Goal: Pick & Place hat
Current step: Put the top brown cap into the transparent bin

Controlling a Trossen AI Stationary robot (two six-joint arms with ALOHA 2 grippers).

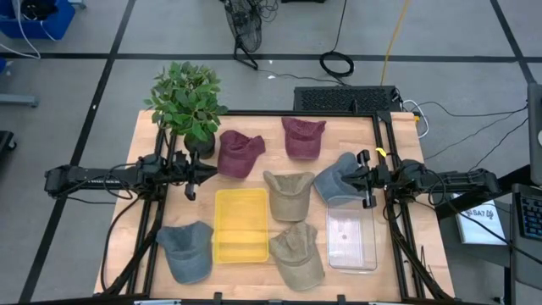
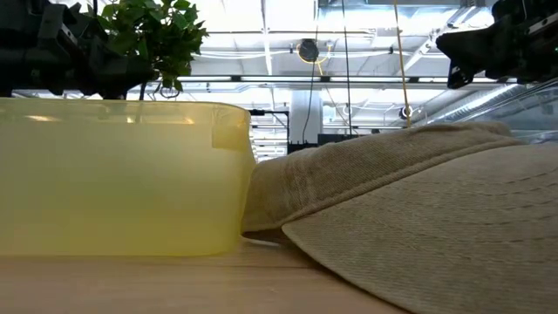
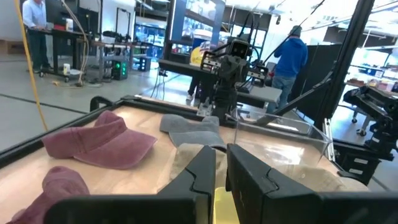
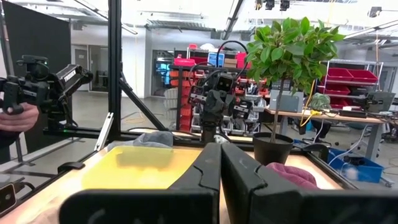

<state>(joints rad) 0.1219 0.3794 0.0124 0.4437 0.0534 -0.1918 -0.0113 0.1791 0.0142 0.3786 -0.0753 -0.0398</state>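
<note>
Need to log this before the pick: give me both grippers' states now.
Left gripper: nearly closed, holding nothing.
Right gripper: closed, holding nothing.

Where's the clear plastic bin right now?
In the high view, the clear plastic bin sits near the table's right front, beside a tan cap, just below the right gripper.

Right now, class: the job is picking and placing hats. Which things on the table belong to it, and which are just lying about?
Belongs to the job:
- maroon hats
- tan hats
- grey hats
- yellow bin
- clear bin
- left gripper, right gripper, both empty

Lying about:
- potted plant
</note>
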